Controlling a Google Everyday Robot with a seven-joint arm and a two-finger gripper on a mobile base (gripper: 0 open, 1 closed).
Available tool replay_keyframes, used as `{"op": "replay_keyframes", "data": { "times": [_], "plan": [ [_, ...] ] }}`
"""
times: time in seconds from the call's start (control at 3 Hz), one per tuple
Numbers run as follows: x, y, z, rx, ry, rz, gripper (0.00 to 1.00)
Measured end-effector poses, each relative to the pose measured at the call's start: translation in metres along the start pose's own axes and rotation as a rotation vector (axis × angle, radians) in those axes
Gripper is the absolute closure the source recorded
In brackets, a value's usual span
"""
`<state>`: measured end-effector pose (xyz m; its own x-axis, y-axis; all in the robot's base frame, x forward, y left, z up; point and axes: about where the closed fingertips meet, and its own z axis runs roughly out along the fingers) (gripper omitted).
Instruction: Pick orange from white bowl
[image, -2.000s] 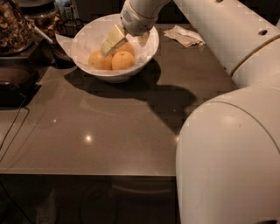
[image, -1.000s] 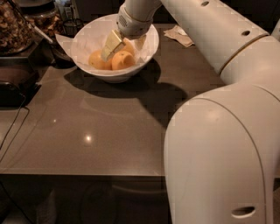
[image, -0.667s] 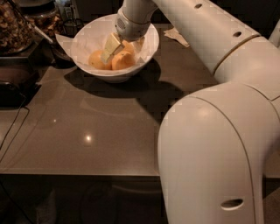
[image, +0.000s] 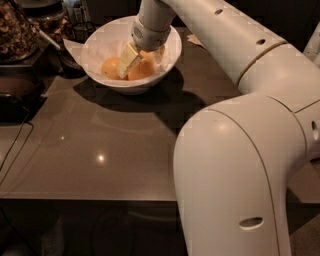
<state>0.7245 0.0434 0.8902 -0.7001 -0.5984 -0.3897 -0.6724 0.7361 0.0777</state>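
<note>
Claw (image: 142, 57): deep inside the white bowl (image: 100, 40), coming down over the right-hand orange (image: 145, 71) and covering its upper left side. Two seconds ago it hung higher, above the fruit. A second ago it was already lower. Now it sits at the level of the orange itself. It is still open and has not closed on the fruit.

Orange: lying low in the bowl, right of centre and not lifted. The second orange (image: 110, 66) lies just beside it to the left, touching or nearly so. Neither fruit has shifted during the descent.

White bowl: in the same place at the far left part of the table (image: 100, 150), with its shadow falling toward the near side.

Arm (image: 235, 45): reaches over the table from the right, and its elbow has swung further into the foreground.

Reading: the approach is still under way and the grasp is the next step. The lift out of the bowl is not yet done, and the neighbouring fruit may be nudged as the orange comes up.
</note>
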Motion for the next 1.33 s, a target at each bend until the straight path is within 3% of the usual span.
{"op": "replay_keyframes", "data": {
  "times": [1.0, 1.33],
  "plan": [
    [0.010, -0.004, 0.029, -0.011, 0.050, 0.000, 0.27],
    [0.010, -0.003, 0.032, 0.016, 0.020, -0.037, 0.46]
  ]
}}
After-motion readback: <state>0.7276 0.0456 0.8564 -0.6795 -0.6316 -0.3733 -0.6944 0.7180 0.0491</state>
